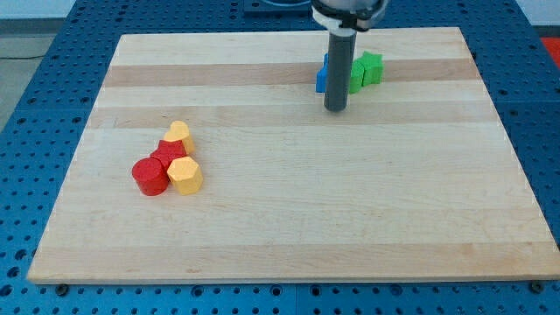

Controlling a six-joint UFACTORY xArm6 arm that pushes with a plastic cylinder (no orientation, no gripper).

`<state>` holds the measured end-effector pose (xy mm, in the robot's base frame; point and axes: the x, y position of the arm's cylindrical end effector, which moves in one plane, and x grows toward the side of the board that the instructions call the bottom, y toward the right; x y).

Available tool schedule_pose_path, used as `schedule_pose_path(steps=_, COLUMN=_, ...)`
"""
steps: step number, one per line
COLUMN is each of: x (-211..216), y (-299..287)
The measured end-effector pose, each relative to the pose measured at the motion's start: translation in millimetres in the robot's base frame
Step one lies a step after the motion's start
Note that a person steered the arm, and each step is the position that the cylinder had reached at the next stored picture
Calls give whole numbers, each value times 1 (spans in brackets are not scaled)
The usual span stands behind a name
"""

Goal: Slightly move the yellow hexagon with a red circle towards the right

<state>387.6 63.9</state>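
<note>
Board: pale wooden table top (pixel 289 219) on a blue perforated base (pixel 35 79).
Red circle: red cylinder (pixel 150 176), leftmost of the cluster at the view's left, standing upright on its flat end, round top face up.
Red block behind: second red block (pixel 171 151), just above and right of the cylinder and touching it; shape not clear, partly hidden by its neighbours.
Yellow hexagon: yellow hexagon (pixel 185 175), flat face up, touching the red cylinder on that block's right side. No long axis to report, the outline being about as wide as it is deep; one vertex appears to point toward the view's bottom, though the view is too small to be certain.
Upper yellow block: yellow heart-like block (pixel 178 134), at the top of the cluster, touching the second red block.
Blue block: blue block (pixel 323 77), near the view's top, largely hidden behind the rod.
Tip: my tip (pixel 336 110), a bare rod end with no claw to open or close, holding nothing; just below the blue block, well apart from the yellow hexagon, toward the view's right.
Green blocks: green blocks (pixel 367 70), immediately right of the rod, touching each other.
</note>
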Motion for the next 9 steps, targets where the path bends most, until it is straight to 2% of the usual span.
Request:
schedule_pose_path(steps=2, x=110, y=-15)
schedule_pose_path(steps=3, x=159, y=-41)
schedule_pose_path(steps=4, x=179, y=-117)
schedule_pose_path(steps=5, x=180, y=-191)
schedule_pose_path(steps=7, x=152, y=-283)
schedule_pose_path(steps=9, x=123, y=-300)
